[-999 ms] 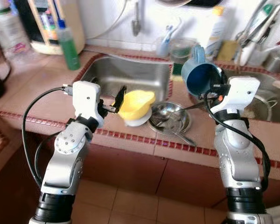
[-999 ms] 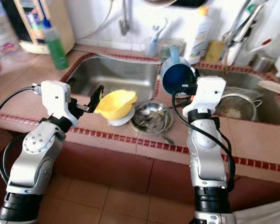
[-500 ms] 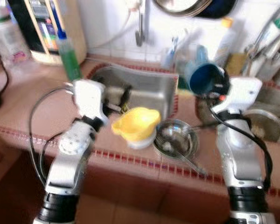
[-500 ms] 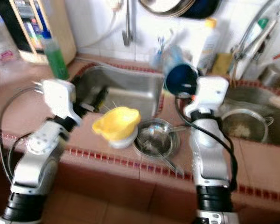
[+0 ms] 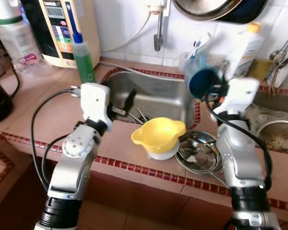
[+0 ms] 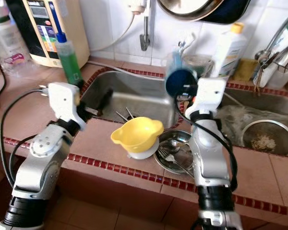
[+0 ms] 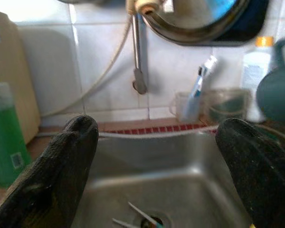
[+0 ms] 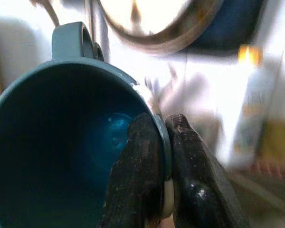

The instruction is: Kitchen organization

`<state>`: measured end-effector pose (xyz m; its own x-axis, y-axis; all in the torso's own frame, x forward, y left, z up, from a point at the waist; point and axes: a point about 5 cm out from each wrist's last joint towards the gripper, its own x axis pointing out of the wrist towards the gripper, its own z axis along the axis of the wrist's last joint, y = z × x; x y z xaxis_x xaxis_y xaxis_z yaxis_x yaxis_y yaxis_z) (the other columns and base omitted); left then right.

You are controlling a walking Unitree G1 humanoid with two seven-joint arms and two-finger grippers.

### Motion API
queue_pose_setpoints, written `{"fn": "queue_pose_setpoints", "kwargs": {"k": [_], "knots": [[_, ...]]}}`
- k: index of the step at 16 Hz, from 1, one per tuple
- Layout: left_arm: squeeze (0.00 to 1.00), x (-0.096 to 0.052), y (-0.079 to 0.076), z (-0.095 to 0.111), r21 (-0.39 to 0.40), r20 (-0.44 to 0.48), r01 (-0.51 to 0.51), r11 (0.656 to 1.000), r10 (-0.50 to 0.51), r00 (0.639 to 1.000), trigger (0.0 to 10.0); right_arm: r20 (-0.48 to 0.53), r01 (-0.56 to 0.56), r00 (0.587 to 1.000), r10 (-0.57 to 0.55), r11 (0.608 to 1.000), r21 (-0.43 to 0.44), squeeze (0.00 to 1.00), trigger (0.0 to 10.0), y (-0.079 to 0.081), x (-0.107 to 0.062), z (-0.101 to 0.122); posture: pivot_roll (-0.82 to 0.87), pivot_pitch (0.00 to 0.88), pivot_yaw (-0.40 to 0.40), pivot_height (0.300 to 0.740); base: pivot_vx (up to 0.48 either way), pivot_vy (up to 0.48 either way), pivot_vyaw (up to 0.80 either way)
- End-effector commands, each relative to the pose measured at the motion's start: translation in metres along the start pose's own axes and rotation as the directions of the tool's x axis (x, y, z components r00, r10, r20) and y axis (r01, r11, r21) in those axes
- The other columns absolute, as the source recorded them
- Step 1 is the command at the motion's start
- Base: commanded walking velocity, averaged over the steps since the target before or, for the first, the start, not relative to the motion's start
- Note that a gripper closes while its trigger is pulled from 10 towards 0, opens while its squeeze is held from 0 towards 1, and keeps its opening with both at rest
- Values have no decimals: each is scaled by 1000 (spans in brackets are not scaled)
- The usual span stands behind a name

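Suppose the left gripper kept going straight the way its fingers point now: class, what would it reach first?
Probably the far wall of the steel sink. The open left gripper points across the basin towards the tiled wall; the way before that looks free, though depth is unclear.

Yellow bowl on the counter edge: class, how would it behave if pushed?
The yellow bowl looks like thin plastic, so probably light and easily slid. It sits on a white bowl, so a push may tip it off.
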<state>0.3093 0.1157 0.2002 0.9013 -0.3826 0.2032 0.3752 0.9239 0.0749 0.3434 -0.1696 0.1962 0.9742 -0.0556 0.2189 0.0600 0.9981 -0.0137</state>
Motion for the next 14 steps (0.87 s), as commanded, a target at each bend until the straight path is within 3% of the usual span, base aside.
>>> {"fn": "queue_pose_setpoints", "kwargs": {"k": [1,2,3,4,5,6,8,12,14], "knots": [[0,1,-6,5,22,5,47,999,-47,999,10000,-54,53,997,-53,999,3,0,10000,-7,6,0,-146,25,1,740,0,0,0],[0,2,-9,6,35,8,66,997,-66,998,10000,-101,79,992,-78,997,6,0,10000,-9,8,-4,-147,25,2,740,0,0,0],[0,1,-20,5,18,-4,127,992,-127,992,10000,-208,103,972,-112,993,-55,0,10000,-17,15,-11,-162,30,13,740,0,0,0],[0,2,-29,4,-26,-30,158,987,-159,987,10000,-244,111,965,-96,993,49,0,10000,-23,19,-11,-166,36,18,740,0,0,0],[0,4,-36,4,-28,-53,177,984,-178,983,10000,-225,108,971,-82,989,104,0,10000,-29,22,-5,-169,37,19,740,0,0,0],[0,7,-43,3,-27,-105,202,979,-204,973,10000,-180,107,980,-90,990,88,0,10000,-37,26,6,-186,60,32,740,0,0,0],[0,9,-46,8,-19,-105,232,972,-233,967,10000,-143,67,988,-52,993,97,0,10000,-39,29,16,-194,93,42,740,0,0,0],[0,12,-51,24,28,-109,297,954,-293,950,10000,-85,-124,988,132,988,96,0,10000,-37,32,30,-196,181,46,740,0,0,0],[0,17,-45,35,-28,-110,273,962,-274,955,10000,-54,-227,971,233,969,99,0,10000,-35,30,37,-188,227,45,740,0,0,0]]}}
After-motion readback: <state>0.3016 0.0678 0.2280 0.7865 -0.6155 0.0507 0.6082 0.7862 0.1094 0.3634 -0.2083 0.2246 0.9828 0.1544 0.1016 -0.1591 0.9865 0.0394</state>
